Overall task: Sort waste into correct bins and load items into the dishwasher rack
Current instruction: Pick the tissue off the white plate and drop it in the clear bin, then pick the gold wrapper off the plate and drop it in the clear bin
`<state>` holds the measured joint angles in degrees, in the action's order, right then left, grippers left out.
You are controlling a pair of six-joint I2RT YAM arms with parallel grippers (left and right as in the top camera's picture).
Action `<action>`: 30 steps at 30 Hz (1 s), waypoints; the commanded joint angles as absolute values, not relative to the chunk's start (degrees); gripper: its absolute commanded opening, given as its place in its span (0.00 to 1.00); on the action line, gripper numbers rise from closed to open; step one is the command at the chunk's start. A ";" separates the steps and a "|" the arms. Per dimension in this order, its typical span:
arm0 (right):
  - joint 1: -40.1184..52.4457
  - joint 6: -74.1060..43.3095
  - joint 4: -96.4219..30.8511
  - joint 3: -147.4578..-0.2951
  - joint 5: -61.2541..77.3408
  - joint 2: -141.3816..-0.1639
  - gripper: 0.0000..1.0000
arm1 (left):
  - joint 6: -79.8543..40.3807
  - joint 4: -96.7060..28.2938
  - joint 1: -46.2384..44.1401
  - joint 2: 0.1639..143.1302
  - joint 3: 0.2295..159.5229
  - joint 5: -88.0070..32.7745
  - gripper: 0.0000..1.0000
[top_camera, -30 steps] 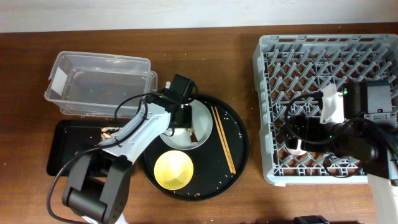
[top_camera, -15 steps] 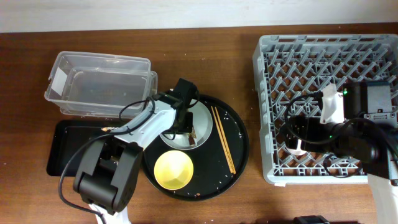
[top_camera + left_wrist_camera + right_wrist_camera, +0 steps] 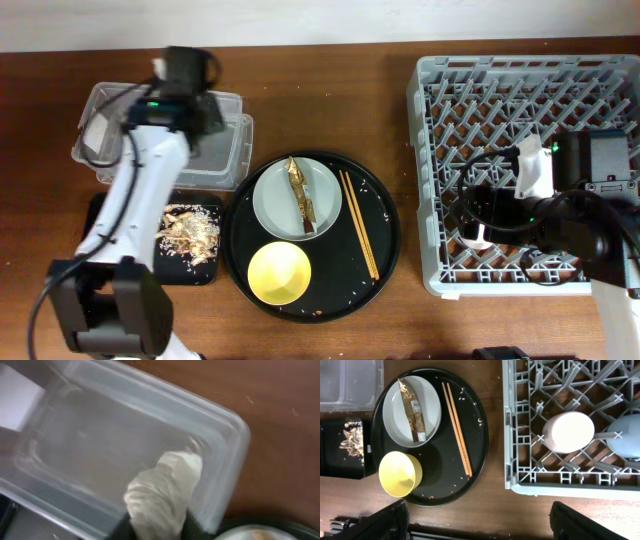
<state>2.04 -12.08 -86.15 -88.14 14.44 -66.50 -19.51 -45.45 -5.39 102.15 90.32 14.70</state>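
Note:
My left gripper (image 3: 192, 108) hovers over the clear box (image 3: 150, 140) and is shut on the crumpled white tissue ball (image 3: 165, 490). The wrist view shows the tissue above the box's inside (image 3: 100, 435). The gold-brown wrapper (image 3: 303, 195) lies on the grey plate (image 3: 280, 205) in the round black tray (image 3: 385, 215), beside the chopsticks (image 3: 358, 225) and the yellow bowl (image 3: 279, 272). Food scraps (image 3: 190, 230) lie in the shallow black tray (image 3: 120, 245). My right gripper (image 3: 480, 525) is open and empty above the dishwasher rack's (image 3: 530, 90) front left. The pink cup (image 3: 568, 431) and blue cup (image 3: 626, 435) sit in the rack.
Small crumbs dot the round black tray and the wood near it. The rack's front edge (image 3: 570, 489) lies below my right gripper. The clear box carries a white label (image 3: 20, 400) on its left end.
My left arm swung from the plate up and left to over the clear box, carrying the tissue. The plate with the wrapper and the scraps in the black tray now show. The right arm has not moved.

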 commanded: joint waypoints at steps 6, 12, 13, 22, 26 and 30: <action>2.61 -12.51 -86.61 -88.03 14.72 -66.39 0.92 | -11.51 -52.80 -9.43 101.86 94.02 3.18 0.83; 2.61 -12.49 -86.67 -88.03 14.70 -66.39 0.91 | -22.35 -56.14 -20.23 103.92 89.89 1.10 0.76; 2.61 -12.49 -86.72 -88.03 14.72 -66.39 0.91 | -24.16 -56.01 -21.98 104.49 88.66 1.19 0.75; 2.61 -12.47 -86.83 -88.03 14.31 -66.39 0.92 | -33.43 -43.83 -31.73 114.67 79.05 1.45 0.54; 2.61 -12.47 -86.85 -88.03 14.31 -66.39 0.92 | -33.43 -42.48 -31.44 117.01 79.18 0.80 0.24; 2.61 -12.32 -86.83 -88.03 14.31 -66.39 0.91 | -33.39 -45.95 -31.29 113.91 82.15 -0.56 0.00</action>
<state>2.04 -12.03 -86.78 -88.12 14.41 -66.50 -32.99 -43.68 -31.59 116.33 79.81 0.86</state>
